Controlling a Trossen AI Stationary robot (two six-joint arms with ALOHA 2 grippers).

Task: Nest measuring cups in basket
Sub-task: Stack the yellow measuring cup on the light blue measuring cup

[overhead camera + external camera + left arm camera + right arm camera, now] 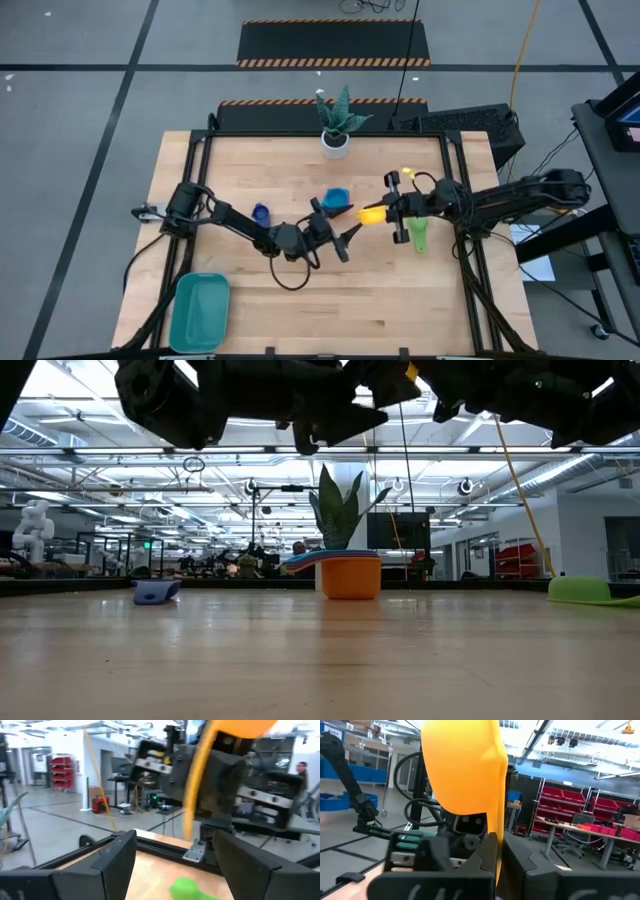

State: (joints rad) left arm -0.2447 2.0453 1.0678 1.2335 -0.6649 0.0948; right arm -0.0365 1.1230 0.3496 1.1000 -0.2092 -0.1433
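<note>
Wooden table (300, 300) under cups, basket (198, 312), plant (337, 122)

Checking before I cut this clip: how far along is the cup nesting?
Early. Done: nothing is in the basket yet. In hand: the right gripper is shut on the yellow cup, raised mid-table facing the open left gripper, possibly a handover. Left: the navy cup, the light blue cup on the orange cup and the green cup lie on the table.

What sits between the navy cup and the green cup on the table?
High view: the orange cup, light-blue one nested inside, then the yellow cup in the right hand, between navy cup and green cup.
</note>
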